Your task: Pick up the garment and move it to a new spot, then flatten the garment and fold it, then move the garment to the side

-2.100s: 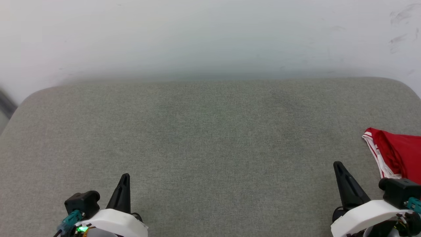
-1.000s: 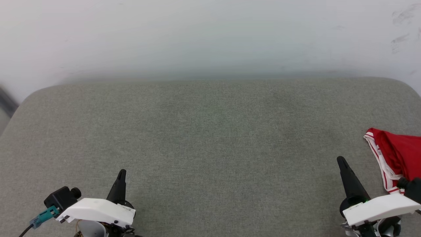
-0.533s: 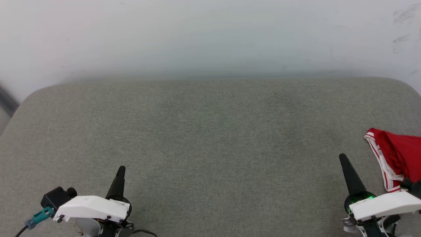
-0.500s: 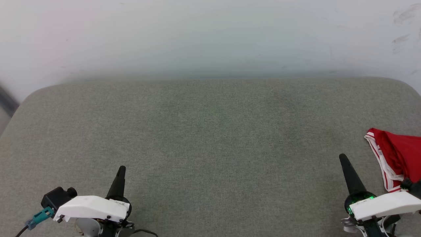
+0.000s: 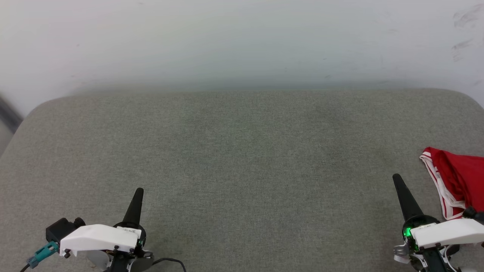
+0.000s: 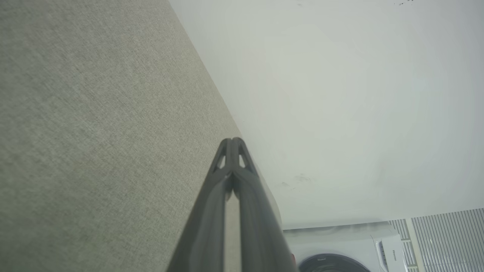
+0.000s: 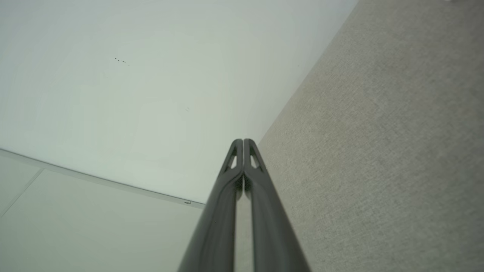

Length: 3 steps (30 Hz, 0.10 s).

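Red jersey (image 5: 459, 177) at the right edge of the grey counter (image 5: 242, 151).
Left gripper (image 5: 139, 190) and right gripper (image 5: 396, 177): jaws closed, empty.

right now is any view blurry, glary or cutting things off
Head view: soft even light, no glare; the wall meets the grey surface in a hazy band, and the garment is cut by the right frame edge. Left wrist view: the left gripper blurs toward the bottom edge, scene tilted. Right wrist view: the right gripper blurs likewise, fabric weave fairly sharp.
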Available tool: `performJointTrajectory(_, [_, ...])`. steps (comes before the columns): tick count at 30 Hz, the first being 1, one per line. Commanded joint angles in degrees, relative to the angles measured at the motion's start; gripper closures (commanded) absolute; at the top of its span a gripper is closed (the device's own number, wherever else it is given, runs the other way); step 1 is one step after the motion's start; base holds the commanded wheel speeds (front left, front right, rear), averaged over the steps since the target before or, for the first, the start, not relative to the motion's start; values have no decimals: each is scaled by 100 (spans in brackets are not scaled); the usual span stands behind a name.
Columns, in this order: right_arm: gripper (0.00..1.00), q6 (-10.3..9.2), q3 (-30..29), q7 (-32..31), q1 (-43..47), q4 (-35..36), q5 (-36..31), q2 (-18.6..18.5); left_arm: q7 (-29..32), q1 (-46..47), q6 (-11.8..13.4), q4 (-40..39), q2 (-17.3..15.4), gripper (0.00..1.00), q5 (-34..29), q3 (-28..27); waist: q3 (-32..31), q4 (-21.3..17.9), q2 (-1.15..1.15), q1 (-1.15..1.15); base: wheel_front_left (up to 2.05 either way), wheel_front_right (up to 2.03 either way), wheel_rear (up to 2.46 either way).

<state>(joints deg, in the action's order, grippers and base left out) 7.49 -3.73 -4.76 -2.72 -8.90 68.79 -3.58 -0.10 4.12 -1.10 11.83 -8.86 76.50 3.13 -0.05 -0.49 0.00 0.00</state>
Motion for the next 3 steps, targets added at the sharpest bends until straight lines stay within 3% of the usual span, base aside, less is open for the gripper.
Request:
performJointTrajectory(1, [100,1,-20,-9,-132,3,158,-33,36,144,-61,-10,7,100,105,-85,1,2,0,0,0,0,0])
performJointTrajectory(3, [100,1,-28,-11,-144,-22,272,-32,64,151,-96,0,37,100,181,-125,1,4,0,0,0,0,0])
